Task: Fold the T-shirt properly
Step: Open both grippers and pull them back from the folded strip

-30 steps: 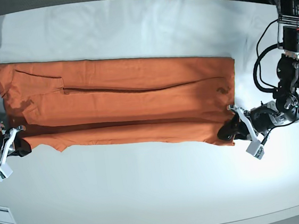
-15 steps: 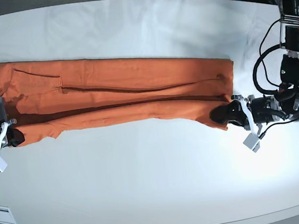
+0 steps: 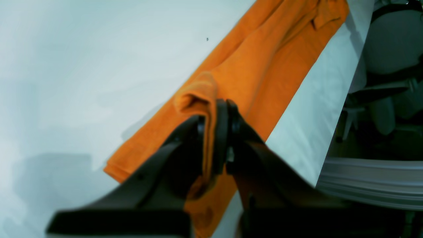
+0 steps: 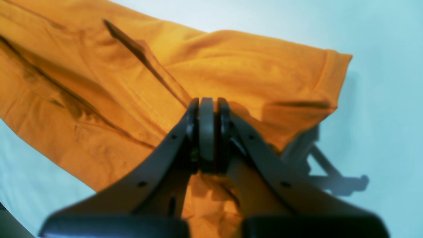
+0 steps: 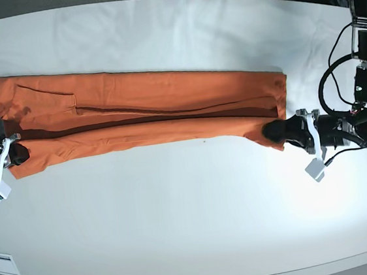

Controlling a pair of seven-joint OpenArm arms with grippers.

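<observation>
T-shirt (image 5: 147,108): orange, laid as long narrow band across white worktop (image 5: 192,215), lengthwise creases seen, near edge doubled over. Left hand (image 5: 276,131) clamped on one end, right hand (image 5: 16,154) on other.

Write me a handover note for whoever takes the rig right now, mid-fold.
Left gripper: shut on the T-shirt at its near corner.
Right gripper: shut on the opposite near corner.
T-shirt: long orange strip across the white table, near edge lifted and being carried over the middle.
Done: far side folded in.
Left: lay the near edge down, release, fold the strip crosswise.
</observation>
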